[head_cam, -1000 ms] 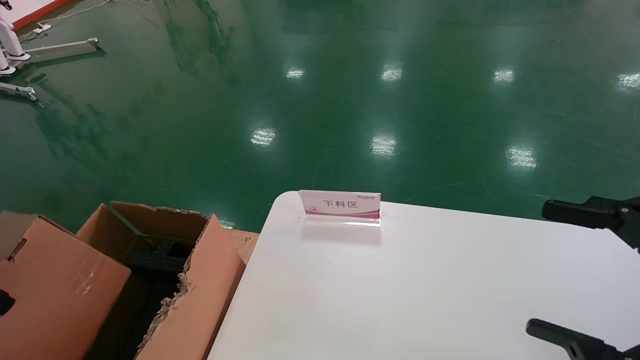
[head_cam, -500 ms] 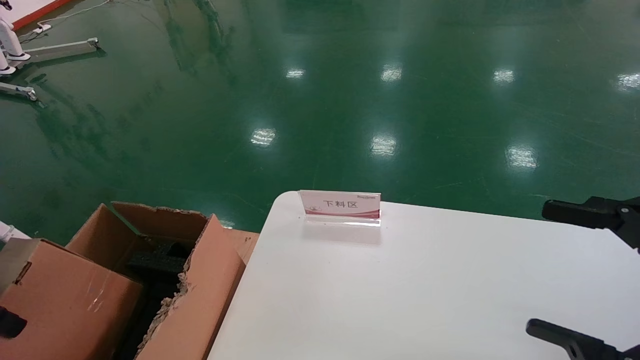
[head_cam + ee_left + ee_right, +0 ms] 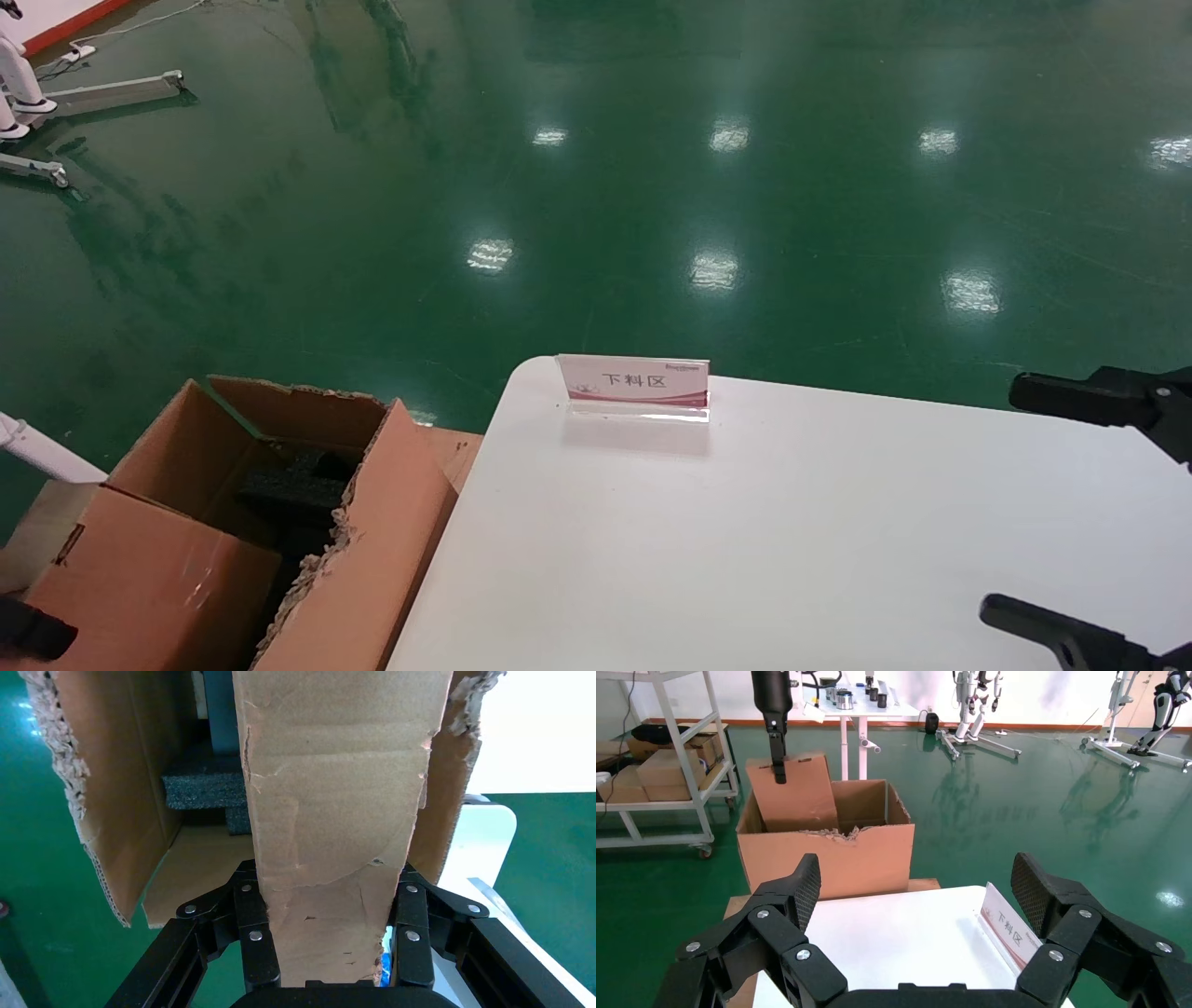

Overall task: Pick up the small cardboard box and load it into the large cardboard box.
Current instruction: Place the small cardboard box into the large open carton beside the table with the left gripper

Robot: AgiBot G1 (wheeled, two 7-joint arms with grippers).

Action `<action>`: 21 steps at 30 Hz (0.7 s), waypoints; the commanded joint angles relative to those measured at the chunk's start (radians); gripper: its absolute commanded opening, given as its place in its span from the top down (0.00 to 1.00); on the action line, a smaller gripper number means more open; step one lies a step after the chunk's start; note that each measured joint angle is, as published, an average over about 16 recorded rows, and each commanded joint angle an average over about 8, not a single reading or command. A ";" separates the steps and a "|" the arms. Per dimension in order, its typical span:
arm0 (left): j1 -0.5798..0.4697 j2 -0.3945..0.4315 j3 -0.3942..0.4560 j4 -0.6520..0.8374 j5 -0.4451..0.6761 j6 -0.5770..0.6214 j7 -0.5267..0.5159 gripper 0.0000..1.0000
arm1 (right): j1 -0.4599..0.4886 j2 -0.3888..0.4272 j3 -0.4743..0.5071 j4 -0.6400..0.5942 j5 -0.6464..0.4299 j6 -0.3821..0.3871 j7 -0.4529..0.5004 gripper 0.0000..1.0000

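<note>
Cardboard small box (image 3: pixel 795 792) tilted, lower end inside large box (image 3: pixel 828 853), left gripper (image 3: pixel 330 941) clamping it

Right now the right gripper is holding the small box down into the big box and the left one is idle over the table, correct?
Arms swapped. The left gripper is shut on the small box, lowering it into the big box; the left wrist view shows its fingers clamped on the carton. The right gripper hangs open and idle over the table.

The large cardboard box (image 3: pixel 372 550) hides the small cardboard box's (image 3: pixel 149 578) lower part, both cut off by the head view's edge.
</note>
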State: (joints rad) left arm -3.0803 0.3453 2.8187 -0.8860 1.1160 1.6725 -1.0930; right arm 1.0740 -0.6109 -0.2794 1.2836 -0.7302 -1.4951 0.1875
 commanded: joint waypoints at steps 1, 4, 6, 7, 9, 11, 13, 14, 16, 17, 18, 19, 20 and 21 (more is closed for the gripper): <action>0.010 -0.006 -0.001 -0.002 0.001 -0.009 0.005 1.00 | 0.000 0.000 0.000 0.000 0.000 0.000 0.000 0.00; 0.039 -0.005 -0.005 -0.003 0.001 -0.029 0.008 1.00 | 0.000 0.000 0.000 0.000 0.000 0.000 0.000 0.00; 0.061 -0.001 -0.009 -0.002 0.001 -0.045 0.008 1.00 | 0.000 0.000 0.000 0.000 0.000 0.000 0.000 0.00; 0.071 0.001 -0.010 -0.001 0.000 -0.052 0.008 1.00 | 0.000 0.000 0.000 0.000 0.000 0.000 0.000 0.00; 0.094 0.007 -0.014 0.003 0.001 -0.069 0.007 1.00 | 0.000 0.000 0.000 0.000 0.000 0.000 0.000 0.00; 0.115 0.014 -0.019 0.008 0.001 -0.085 0.006 1.00 | 0.000 0.000 0.000 0.000 0.000 0.000 0.000 0.00; 0.135 0.021 -0.025 0.014 0.002 -0.102 0.004 1.00 | 0.000 0.000 0.000 0.000 0.000 0.000 0.000 0.00; 0.146 0.025 -0.028 0.017 0.002 -0.110 0.003 1.00 | 0.000 0.000 0.000 0.000 0.000 0.000 0.000 0.00; 0.166 0.033 -0.034 0.024 0.003 -0.126 0.001 1.00 | 0.000 0.000 0.000 0.000 0.000 0.000 0.000 0.00; 0.177 0.037 -0.037 0.028 0.003 -0.134 0.000 1.00 | 0.000 0.000 0.000 0.000 0.000 0.000 0.000 0.00; 0.187 0.042 -0.041 0.032 0.003 -0.142 -0.001 1.00 | 0.000 0.000 0.000 0.000 0.000 0.000 0.000 0.00; 0.197 0.046 -0.044 0.036 0.002 -0.149 -0.002 1.00 | 0.000 0.000 0.000 0.000 0.000 0.000 0.000 0.00; 0.208 0.050 -0.047 0.040 0.002 -0.155 -0.003 1.00 | 0.000 0.000 0.000 0.000 0.000 0.000 0.000 0.00; 0.219 0.054 -0.049 0.044 0.001 -0.162 -0.004 1.00 | 0.000 0.000 0.000 0.000 0.000 0.000 0.000 0.00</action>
State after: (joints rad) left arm -2.8622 0.3986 2.7706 -0.8417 1.1162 1.5146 -1.0964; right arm 1.0740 -0.6109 -0.2794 1.2836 -0.7302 -1.4951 0.1875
